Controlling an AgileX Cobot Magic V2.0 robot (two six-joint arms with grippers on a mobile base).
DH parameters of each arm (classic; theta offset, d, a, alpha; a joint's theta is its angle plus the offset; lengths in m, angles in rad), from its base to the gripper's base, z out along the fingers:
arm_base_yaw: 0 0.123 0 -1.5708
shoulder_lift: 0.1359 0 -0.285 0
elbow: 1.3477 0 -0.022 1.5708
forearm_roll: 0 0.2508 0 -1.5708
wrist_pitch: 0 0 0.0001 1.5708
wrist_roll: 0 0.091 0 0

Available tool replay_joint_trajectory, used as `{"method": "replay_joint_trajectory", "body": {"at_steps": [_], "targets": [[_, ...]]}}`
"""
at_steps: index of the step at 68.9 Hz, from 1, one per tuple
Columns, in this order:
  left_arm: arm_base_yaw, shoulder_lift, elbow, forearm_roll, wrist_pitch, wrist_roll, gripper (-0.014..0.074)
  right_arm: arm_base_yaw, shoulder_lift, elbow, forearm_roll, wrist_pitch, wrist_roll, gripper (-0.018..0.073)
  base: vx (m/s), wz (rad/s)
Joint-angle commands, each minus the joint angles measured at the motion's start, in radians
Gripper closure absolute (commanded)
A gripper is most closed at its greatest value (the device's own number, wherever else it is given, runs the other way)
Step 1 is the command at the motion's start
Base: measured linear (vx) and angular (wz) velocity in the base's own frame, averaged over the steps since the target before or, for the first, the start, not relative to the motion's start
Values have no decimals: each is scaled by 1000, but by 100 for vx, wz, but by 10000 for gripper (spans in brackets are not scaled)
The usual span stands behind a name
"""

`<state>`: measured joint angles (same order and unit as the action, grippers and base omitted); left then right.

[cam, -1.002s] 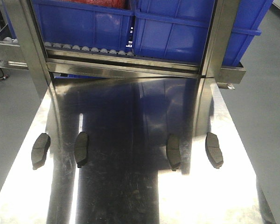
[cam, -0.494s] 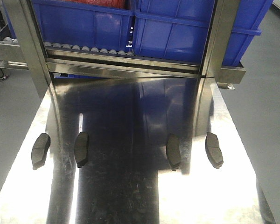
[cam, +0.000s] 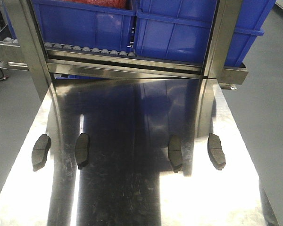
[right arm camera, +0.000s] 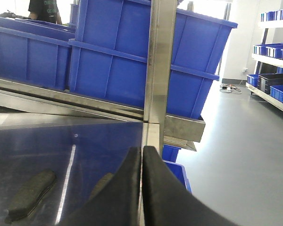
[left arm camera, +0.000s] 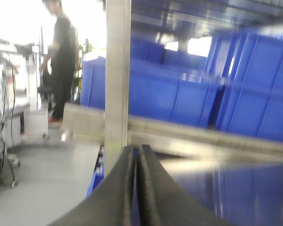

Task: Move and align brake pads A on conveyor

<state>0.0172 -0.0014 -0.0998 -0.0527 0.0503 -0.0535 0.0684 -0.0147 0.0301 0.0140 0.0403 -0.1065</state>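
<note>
Only the left hand has moved since the earlier frames. The left outer pad [cam: 41,151], left inner pad [cam: 82,149], right inner pad [cam: 175,152] and right outer pad [cam: 216,150] lie exactly where they were, in a loose row across the shiny steel worktop [cam: 132,197]. Each lies flat with its length running near to far, and the two pairs are well apart from each other. I take that to mean the task has not really begun: no pad is lifted or shifted. I see a roller conveyor under the far bins, but I cannot yet say where the pads have to go.

Neither arm shows in the front view. The left hand [left arm camera: 136,188] has its fingers pressed together on nothing. Its camera looks almost level towards the far bins [left arm camera: 179,99] and a person [left arm camera: 61,61] standing off to the left. That picture is blurred, and no pad shows in it.

The right hand [right arm camera: 142,188] is also pinched together and empty. It points at the far rack post [right arm camera: 158,70] and sits above the worktop, not down at it. Two pads lie near it on its left, one in the open and one half hidden by a finger.

My judgement is that both hands must part their fingers and drop before either can take a pad.
</note>
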Motion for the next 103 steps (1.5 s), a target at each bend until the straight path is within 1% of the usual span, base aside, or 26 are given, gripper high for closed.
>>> {"method": "replay_joint_trajectory", "body": {"at_steps": [1,12,23,28,34,43,49,56,62,68,76,83,88,92,96,99,103], "targets": [[-1,76,-122,-10,9,-12,602,-5,-11,3,-3,-68,-9,569,0,0],[-1,256,-277,-1,234,-8,602,-5,-11,3,-3,-68,-9,569,0,0],[-1,422,-361,-11,379,-11,602,-5,-11,3,-3,-68,-9,569,0,0],[-1,462,-358,-10,408,-11,602,-5,-11,3,-3,-68,-9,569,0,0],[-1,496,-355,-10,416,-11,602,-5,-11,3,-3,-68,-9,569,0,0],[-1,524,-358,-10,448,-65,599,-5,-11,3,-3,-68,-9,569,0,0],[-1,542,-359,-9,466,-67,586,-5,-11,3,-3,-68,-9,569,0,0],[-1,571,-362,-8,473,-55,528,-5,-11,3,-3,-68,-9,569,0,0],[-1,587,-362,-8,476,-40,442,-5,-11,3,-3,-68,-9,569,0,0],[-1,600,-362,-8,475,-40,334,-5,-11,3,-3,-68,-9,569,0,0],[-1,611,-374,-8,483,-25,160,-5,-11,3,-3,-68,-9,569,0,0],[-1,633,-412,-10,503,9,57,-5,-11,3,-3,-68,-9,569,0,0],[-2,680,-460,-10,533,12,19,-5,-11,3,-3,-68,-9,569,0,0],[-2,730,-510,-10,554,24,16,-5,-11,3,-3,-68,-9,569,0,0],[-2,803,-560,-18,570,54,20,-5,-11,3,-3,-68,-9,569,0,0],[-2,856,-586,-32,574,69,22,-5,-11,3,-3,-68,-9,569,0,0],[-11,929,-631,-74,577,104,29,-5,-11,3,-3,-68,-9,569,0,0]]}}
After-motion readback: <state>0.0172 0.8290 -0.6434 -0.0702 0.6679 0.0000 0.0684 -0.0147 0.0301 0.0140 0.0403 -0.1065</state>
